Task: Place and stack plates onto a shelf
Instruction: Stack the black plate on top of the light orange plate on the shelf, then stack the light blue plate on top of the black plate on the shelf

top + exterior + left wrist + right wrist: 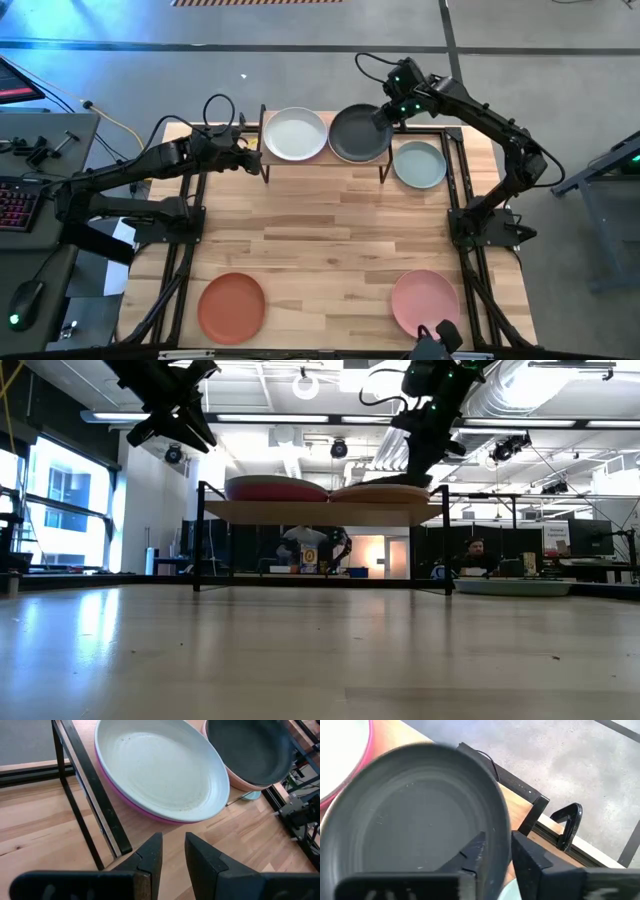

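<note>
Nearest the front edge of the table [330, 230] lie two plates that no one has moved yet. The orange plate [232, 305] is on the left, and the pink plate [424, 300] is on the right. They are well apart from each other and far from the shelf.

Farther back, at the right, a grey-green plate [420, 164] lies flat on the table just beside the shelf.

The shelf [322, 163] stands at the back of the table. On its left half sits a pale plate [295, 133] on top of a magenta plate [131, 800]. On its right half lies a peach plate [240, 781]. The charcoal plate [358, 133] is just above the peach one, a little tilted.

The right gripper [384, 117] holds the charcoal plate. Its two fingers pinch the rim, one finger [472, 855] inside the plate and one outside. It looks almost ready to let the plate down onto the peach one.

The left gripper [254, 160] waits by the left end of the shelf. Its fingers [150, 857] are a little apart and hold nothing.

The plates look stiff and hard, and they would likely chip or crack if dropped. They look smooth, so a pinch could slip. They are shallow and lie flat, so the raised rim is the only good place to grab. A plate held by one edge will want to droop, so it should go down slowly and flat.
</note>
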{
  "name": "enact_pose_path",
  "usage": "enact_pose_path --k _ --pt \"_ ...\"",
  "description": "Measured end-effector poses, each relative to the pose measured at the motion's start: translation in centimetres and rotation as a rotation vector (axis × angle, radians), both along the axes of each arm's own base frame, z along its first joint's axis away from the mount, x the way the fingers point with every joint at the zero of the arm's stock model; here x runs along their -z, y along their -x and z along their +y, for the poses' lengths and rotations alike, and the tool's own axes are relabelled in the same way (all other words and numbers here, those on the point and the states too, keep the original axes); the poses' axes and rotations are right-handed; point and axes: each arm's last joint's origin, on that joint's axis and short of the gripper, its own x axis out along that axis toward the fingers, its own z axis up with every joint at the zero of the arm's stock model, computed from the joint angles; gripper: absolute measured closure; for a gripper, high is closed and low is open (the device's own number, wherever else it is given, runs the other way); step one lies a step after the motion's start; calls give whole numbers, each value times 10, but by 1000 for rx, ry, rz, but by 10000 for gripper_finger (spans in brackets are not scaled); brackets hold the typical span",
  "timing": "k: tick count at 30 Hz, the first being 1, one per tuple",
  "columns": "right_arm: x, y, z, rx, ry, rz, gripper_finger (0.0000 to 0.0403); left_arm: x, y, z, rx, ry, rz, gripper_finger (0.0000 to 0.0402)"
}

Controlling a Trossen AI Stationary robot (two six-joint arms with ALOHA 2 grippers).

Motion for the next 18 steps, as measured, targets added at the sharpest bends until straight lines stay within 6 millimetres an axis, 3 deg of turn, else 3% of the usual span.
enact_pose_path --k 7,18 --pt "-2 -2 -2 4 27 -29 299 0 0 0 0 0 0 330" --pt "-10 7 6 -1 19 -20 295 0 0 0 1 0 1 330"
